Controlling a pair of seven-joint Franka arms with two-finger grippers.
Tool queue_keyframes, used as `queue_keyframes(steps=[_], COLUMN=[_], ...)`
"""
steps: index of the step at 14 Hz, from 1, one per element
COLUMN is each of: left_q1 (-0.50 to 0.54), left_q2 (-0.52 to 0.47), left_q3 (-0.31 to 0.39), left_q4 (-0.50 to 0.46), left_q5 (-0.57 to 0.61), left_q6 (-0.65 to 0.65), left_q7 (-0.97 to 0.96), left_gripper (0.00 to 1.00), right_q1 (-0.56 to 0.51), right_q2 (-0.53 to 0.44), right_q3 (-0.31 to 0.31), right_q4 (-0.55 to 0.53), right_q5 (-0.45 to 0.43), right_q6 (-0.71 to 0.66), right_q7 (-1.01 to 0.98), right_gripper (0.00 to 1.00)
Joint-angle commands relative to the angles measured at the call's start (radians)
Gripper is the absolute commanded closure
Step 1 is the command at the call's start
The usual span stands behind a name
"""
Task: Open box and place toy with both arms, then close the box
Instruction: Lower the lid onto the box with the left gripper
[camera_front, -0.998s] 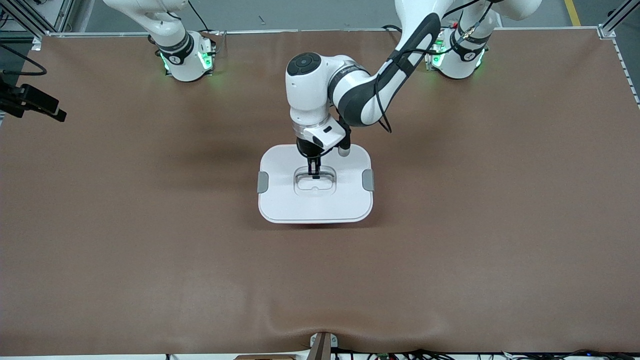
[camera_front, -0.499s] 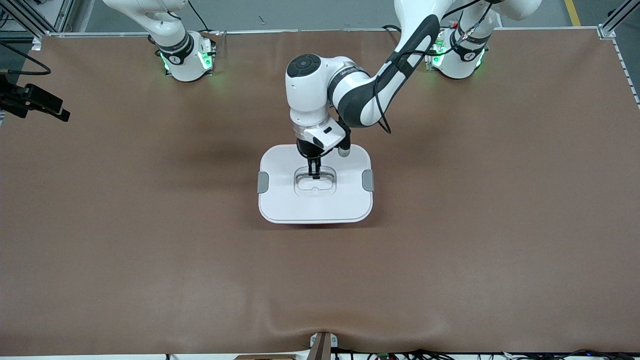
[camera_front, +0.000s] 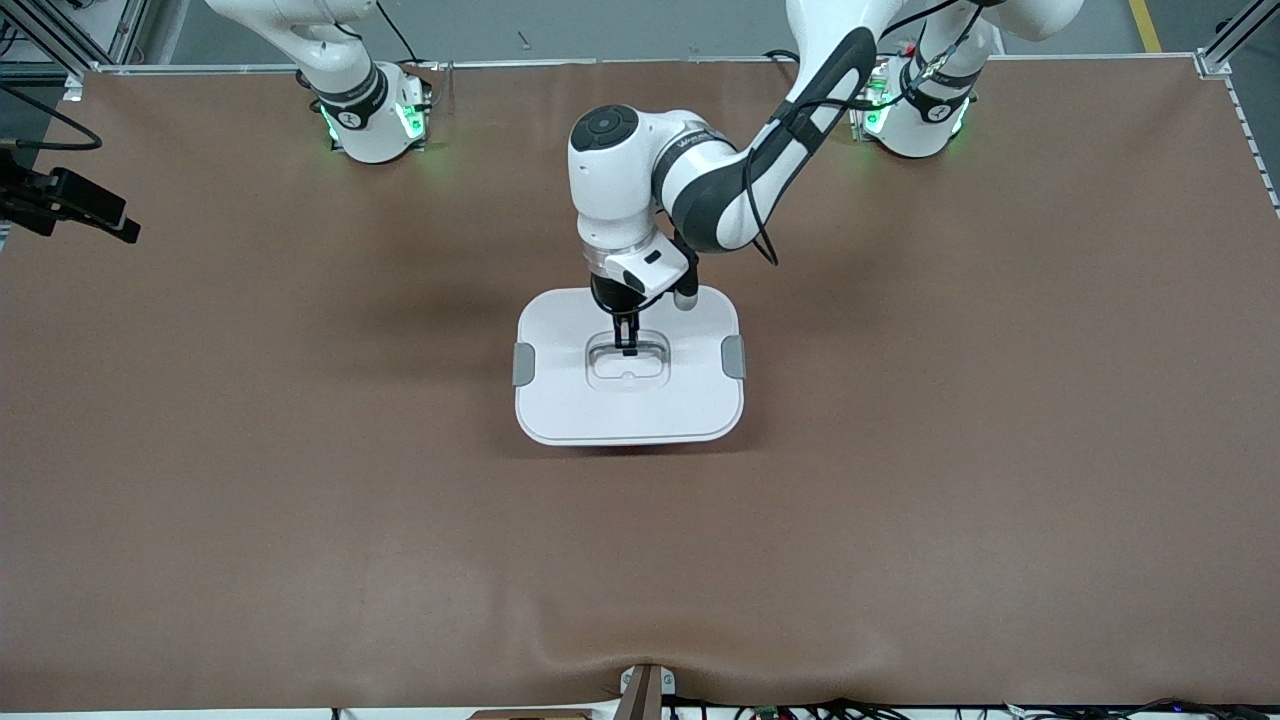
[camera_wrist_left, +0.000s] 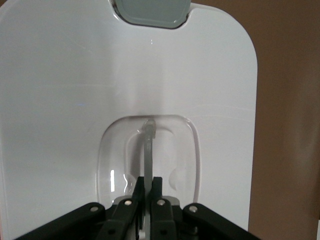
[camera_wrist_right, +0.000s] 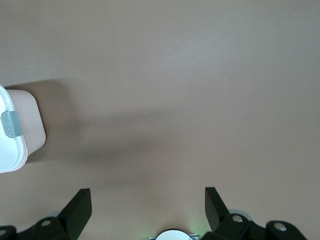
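The box (camera_front: 630, 410) stands mid-table with its white lid on and a grey clip on each side (camera_front: 523, 363). My left gripper (camera_front: 627, 348) reaches down into the lid's recess. In the left wrist view it (camera_wrist_left: 149, 182) is shut on the clear handle (camera_wrist_left: 148, 145), which stands upright between the fingers. My right gripper (camera_wrist_right: 147, 197) is open and empty, held high over bare table near its own base. One corner of the box (camera_wrist_right: 30, 120) shows at the edge of its view. The toy is not in view.
The brown table mat (camera_front: 900, 500) surrounds the box. The arm bases (camera_front: 372, 115) stand along the table edge farthest from the front camera. My right gripper with its cable (camera_front: 70, 205) juts in at the right arm's end of the table.
The left gripper and the lid have shifted very slightly toward the arm bases and the right arm's end. The right gripper at the table's end moved a little.
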Motion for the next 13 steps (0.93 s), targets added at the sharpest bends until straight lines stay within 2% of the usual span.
queue_keyframes(steps=[1,2,3,4,7,8,9,13], left_q1=[-0.015,-0.015,-0.014,-0.012,-0.006,-0.004,-0.004,0.015], left_q2=[0.007,0.007,0.007,0.007,-0.007,-0.019,-0.03,-0.073], left_q3=[0.006,0.006,0.004,0.003,0.001,0.0,0.0,-0.002], left_q4=[0.003,0.002,0.002,0.002,0.01,0.011,0.008,0.016], left_q5=[0.03,0.03,0.03,0.03,0.032,0.032,0.032,0.005], left_q6=[0.001,0.001,-0.001,-0.002,-0.005,-0.005,-0.008,-0.044], left_q7=[-0.054,-0.054,-0.054,-0.049,-0.029,-0.006,0.043,0.109], left_gripper=[1.0,1.0,0.95,0.84,0.35,0.08,0.0,0.0], right_q1=[0.003,0.003,0.003,0.003,0.003,0.004,0.003,0.004], right_q2=[0.009,0.007,0.009,0.009,0.009,0.009,0.009,0.009], right_q3=[-0.003,-0.003,-0.003,-0.003,-0.003,-0.003,-0.003,-0.003], right_q4=[0.02,0.02,0.02,0.02,0.02,0.02,0.02,0.019], right_q5=[0.011,0.012,0.011,0.011,0.011,0.011,0.011,0.012], right_q6=[-0.015,-0.015,-0.015,-0.015,-0.015,-0.015,-0.015,-0.015], right_q7=[0.015,0.015,0.015,0.015,0.015,0.016,0.015,0.015], right_gripper=[0.0,0.0,0.0,0.0,0.0,0.0,0.0,0.0])
